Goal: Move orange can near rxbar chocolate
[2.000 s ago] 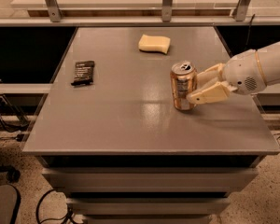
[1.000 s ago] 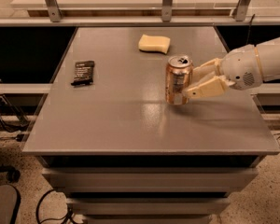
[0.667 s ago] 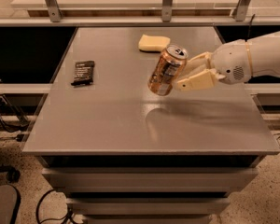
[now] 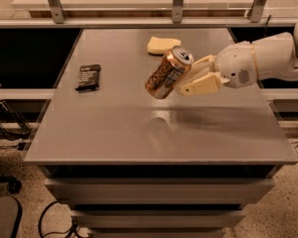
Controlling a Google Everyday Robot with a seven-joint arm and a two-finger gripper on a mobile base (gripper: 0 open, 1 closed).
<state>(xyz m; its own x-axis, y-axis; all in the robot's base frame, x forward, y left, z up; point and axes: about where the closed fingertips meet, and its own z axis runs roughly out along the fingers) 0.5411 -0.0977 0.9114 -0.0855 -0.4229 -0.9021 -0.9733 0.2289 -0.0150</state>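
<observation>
Jaws snug around orange can [image 4: 167,74] (midair)

Probably robot lab: gripper [image 4: 185,77] holding orange can [image 4: 167,74] above grey table [image 4: 114,130], floor cables [image 4: 6,120].

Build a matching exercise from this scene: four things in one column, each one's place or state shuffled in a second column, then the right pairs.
Things
1. orange can
2. rxbar chocolate
3. yellow sponge
4. gripper

Place or state
A. lying flat near the left edge of the table
B. resting toward the table's far edge
C. tilted, lifted off the tabletop
D. shut on a thing, reaching in from the picture's right

Pairs: 1-C, 2-A, 3-B, 4-D
</observation>
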